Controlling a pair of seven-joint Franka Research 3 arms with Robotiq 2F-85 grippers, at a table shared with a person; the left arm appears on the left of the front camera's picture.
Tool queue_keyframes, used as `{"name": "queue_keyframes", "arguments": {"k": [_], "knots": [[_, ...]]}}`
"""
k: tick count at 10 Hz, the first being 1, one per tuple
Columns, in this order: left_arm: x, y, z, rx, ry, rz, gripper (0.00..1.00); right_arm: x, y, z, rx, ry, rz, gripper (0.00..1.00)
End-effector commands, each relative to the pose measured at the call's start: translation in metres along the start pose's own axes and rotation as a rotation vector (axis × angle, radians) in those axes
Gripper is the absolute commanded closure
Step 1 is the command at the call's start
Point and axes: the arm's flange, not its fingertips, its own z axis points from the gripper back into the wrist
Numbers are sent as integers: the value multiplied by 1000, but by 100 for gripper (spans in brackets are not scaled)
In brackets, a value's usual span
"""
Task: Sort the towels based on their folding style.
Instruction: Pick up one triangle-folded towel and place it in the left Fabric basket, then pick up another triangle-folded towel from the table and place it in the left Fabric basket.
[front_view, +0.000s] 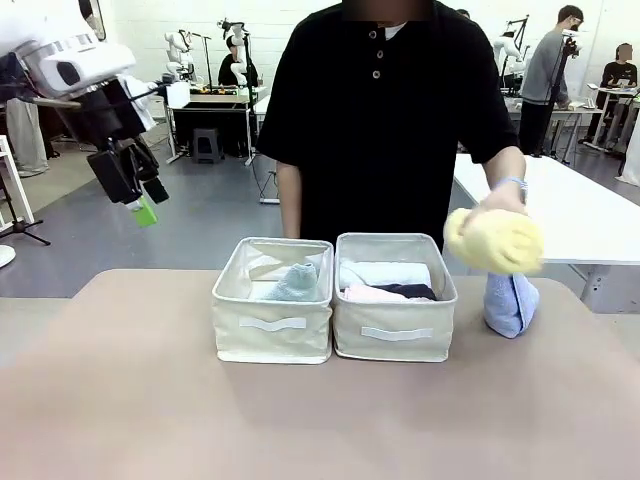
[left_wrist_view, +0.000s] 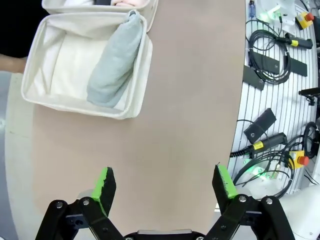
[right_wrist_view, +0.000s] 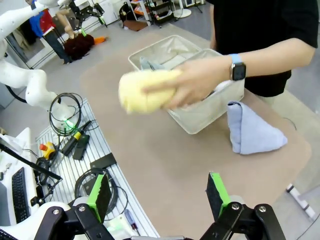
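Yellow rolled towel is gripped in a person's hand above the table's right edge, over a light-blue cone towel standing beside the right bin. Sage-green cone towel lies in the left bin. Left gripper and right gripper hang wide open, empty.

Front camera across table, wrist cameras angled down, seemingly high, sharing bins
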Motion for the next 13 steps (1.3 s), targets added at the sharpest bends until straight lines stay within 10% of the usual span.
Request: {"name": "queue_keyframes", "arguments": {"k": [1,10,13], "knots": [[-5,0,8,1,-6,0,0,2,-1,0,16,-29,16,0],[-4,1,5,4,-12,6,0,2,-1,0,16,-29,16,0],[-78,39,79,-46,-530,-149,0,2,-1,0,16,-29,16,0]]}}
